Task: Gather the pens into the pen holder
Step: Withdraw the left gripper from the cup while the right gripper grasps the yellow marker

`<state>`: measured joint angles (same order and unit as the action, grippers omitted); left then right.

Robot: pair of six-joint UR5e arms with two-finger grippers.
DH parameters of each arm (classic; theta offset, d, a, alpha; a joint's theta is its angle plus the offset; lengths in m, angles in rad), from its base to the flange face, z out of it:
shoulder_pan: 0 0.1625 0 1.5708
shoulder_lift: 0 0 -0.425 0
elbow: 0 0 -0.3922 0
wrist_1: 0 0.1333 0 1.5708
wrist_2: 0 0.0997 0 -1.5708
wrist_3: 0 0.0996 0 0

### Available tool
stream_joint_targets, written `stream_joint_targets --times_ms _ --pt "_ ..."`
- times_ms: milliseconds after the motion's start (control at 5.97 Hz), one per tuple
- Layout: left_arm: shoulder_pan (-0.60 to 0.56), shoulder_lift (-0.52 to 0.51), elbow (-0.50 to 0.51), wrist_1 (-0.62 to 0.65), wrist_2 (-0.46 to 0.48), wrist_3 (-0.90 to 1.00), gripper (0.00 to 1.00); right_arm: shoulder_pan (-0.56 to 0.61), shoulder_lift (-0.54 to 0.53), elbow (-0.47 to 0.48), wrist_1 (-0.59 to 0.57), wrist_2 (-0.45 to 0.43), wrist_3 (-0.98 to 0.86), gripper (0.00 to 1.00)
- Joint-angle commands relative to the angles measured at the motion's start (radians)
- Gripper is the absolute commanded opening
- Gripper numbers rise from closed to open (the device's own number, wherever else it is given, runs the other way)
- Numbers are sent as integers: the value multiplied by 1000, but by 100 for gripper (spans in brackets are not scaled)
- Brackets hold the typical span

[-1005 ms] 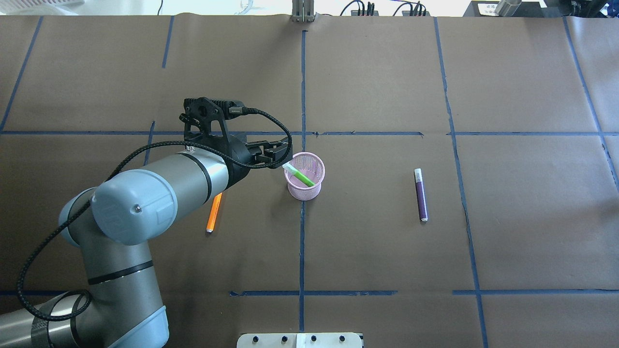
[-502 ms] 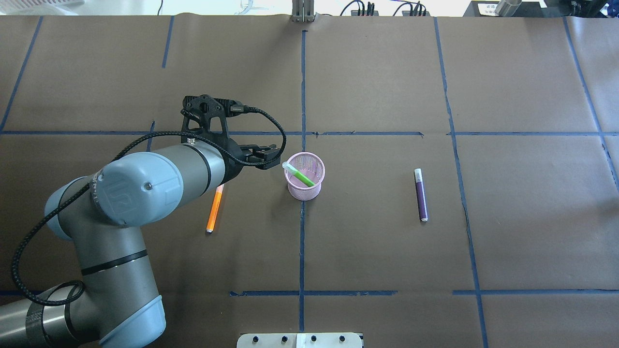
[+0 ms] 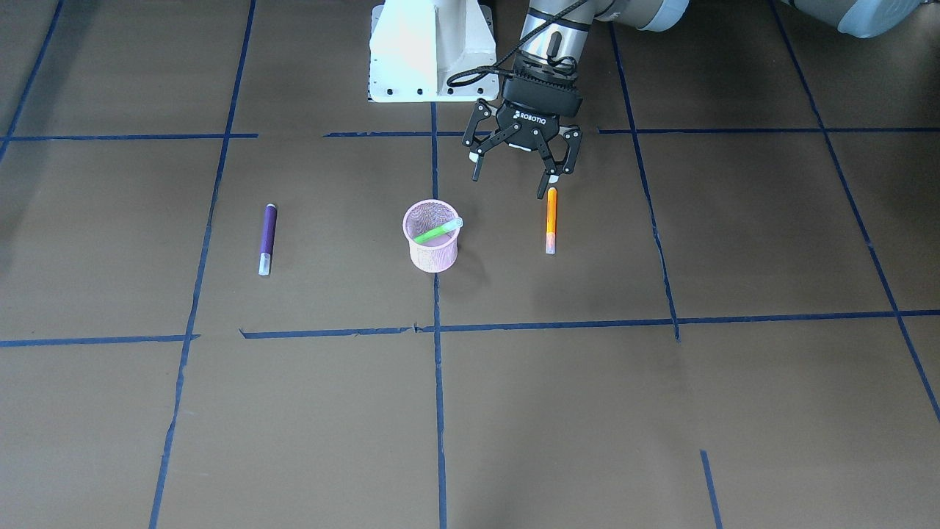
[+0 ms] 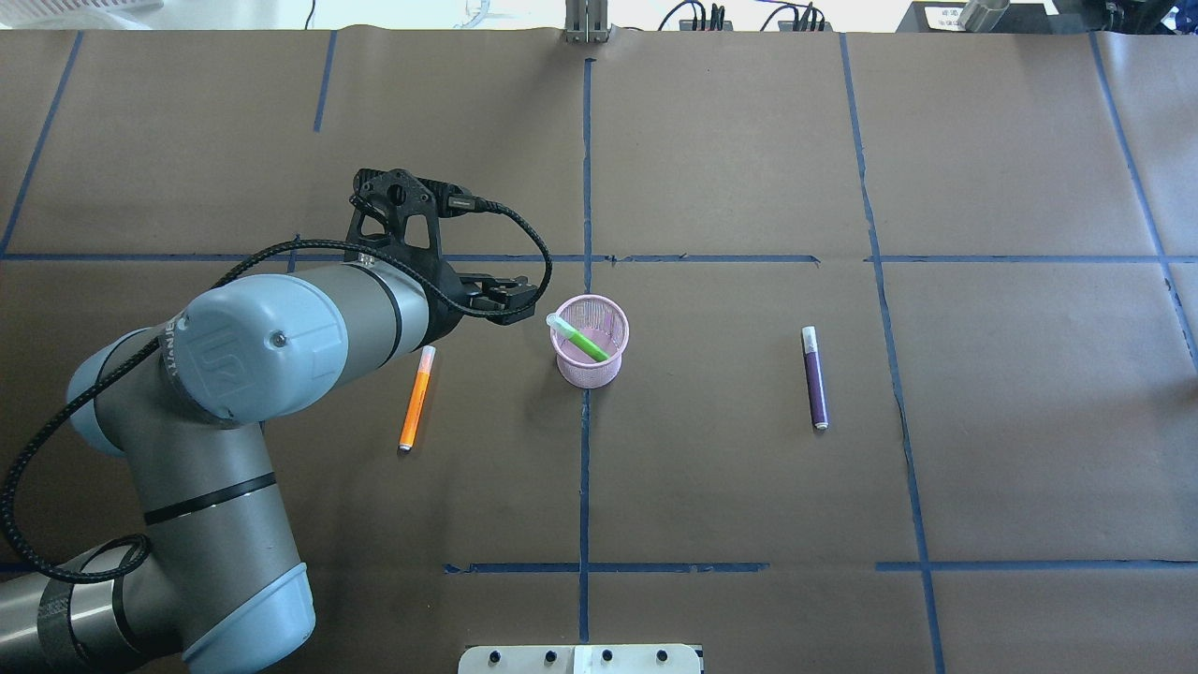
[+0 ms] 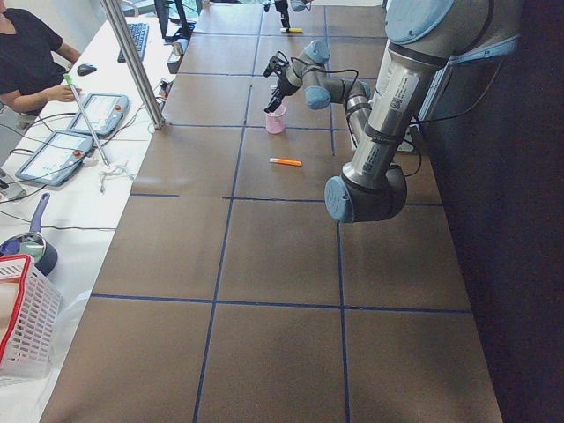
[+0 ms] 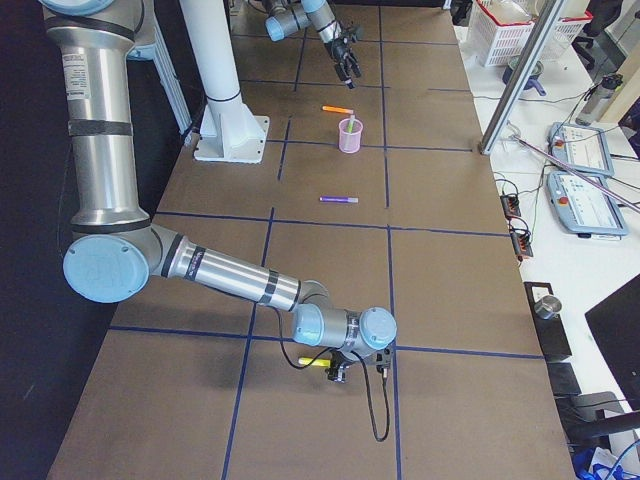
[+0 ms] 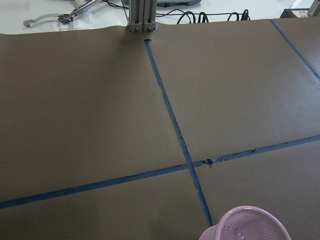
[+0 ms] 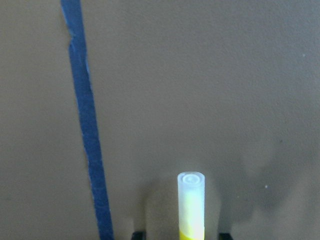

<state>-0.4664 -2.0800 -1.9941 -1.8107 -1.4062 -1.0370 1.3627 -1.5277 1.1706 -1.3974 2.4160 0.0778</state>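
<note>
The holder (image 4: 590, 354) stands upright on the centre tape line of the bench (image 4: 711, 487); the green pen (image 4: 582, 341) already leans inside it, its pale cap propped over the rim, since the cup is shorter than the pen; the orange pen (image 4: 416, 398) lies flat on the robot's left of the holder and the purple pen (image 4: 815, 377) flat on its right, both well apart from it, caps pointing away from the base; so one of these three looks collected. The left tool (image 3: 509, 184) hangs with its jaws spread and nothing between them, near the orange pen, which is probably the next pick; it hangs well above the bench. The right tool (image 6: 338, 370) is parked far down the bench over a yellow pen (image 8: 191, 205); only dark slivers of its tips show, one each side of that pen with bare bench between, so it looks spread rather than pinching. The front view shows the left tool's open fingers plainly, one tip just by the orange pen's robot-side end; overhead, wrist and cable hide those fingers, yet the tool there sits between that pen and the holder; the left wrist view catches only the holder's rim and crossed tape; the right arm appears only in the two side views and its own wrist view.
</note>
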Motion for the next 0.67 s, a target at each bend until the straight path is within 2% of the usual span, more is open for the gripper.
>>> stream_joint_targets --times_ms 0,167,502 --pt "-1 1 -12 1 0 2 100 -1 1 6 0 2 -4 0" --pt "-1 3 -12 1 0 2 100 1 0 18 46 0 -10 0" --pt "-3 12 -11 20 -4 44 100 3 -153 381 165 11 8 0"
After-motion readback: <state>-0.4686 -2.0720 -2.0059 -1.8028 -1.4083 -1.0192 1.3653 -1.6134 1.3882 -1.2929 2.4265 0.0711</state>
